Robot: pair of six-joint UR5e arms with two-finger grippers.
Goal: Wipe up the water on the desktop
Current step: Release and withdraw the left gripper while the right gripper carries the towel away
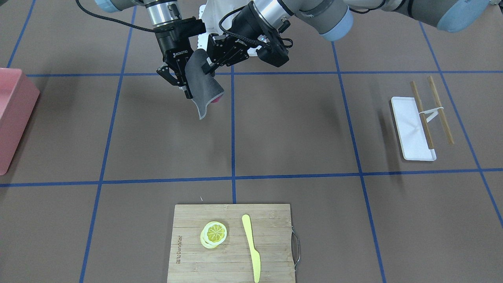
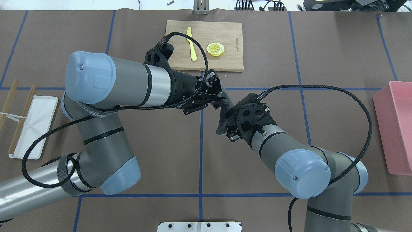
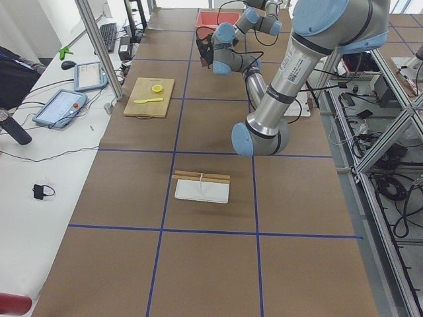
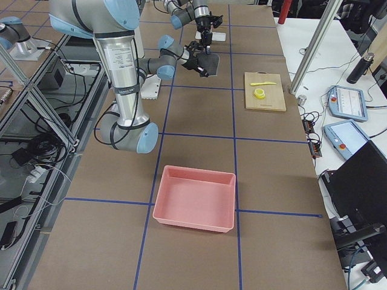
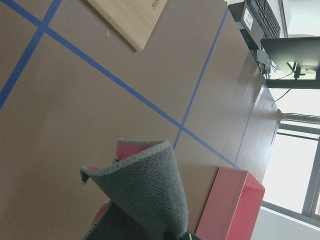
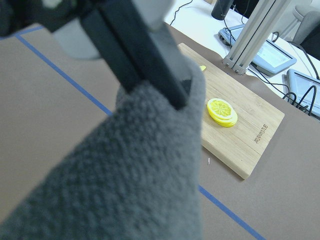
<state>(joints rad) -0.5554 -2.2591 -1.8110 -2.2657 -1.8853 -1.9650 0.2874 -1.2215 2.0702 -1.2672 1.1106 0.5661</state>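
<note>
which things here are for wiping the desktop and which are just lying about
For the job: grey cloth, pinched by the left gripper; right gripper at its edge; desktop.

Lying about: cutting board with lemon slices and yellow knife; white tray with two wooden bars; pink bin.

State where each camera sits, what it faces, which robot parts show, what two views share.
Front-facing: across the desktop, looking steeply down; left arm, right arm, grey cloth.
Overhead: behind the shoulders, looking forward-down; both arms.
Left: desktop's left end; left arm nearest.
Right: desktop's right end; right arm nearest.
Left wrist: at desktop; no arm.
Right wrist: toward cutting board; a black finger.
Shared: both wrists see cloth.
</note>
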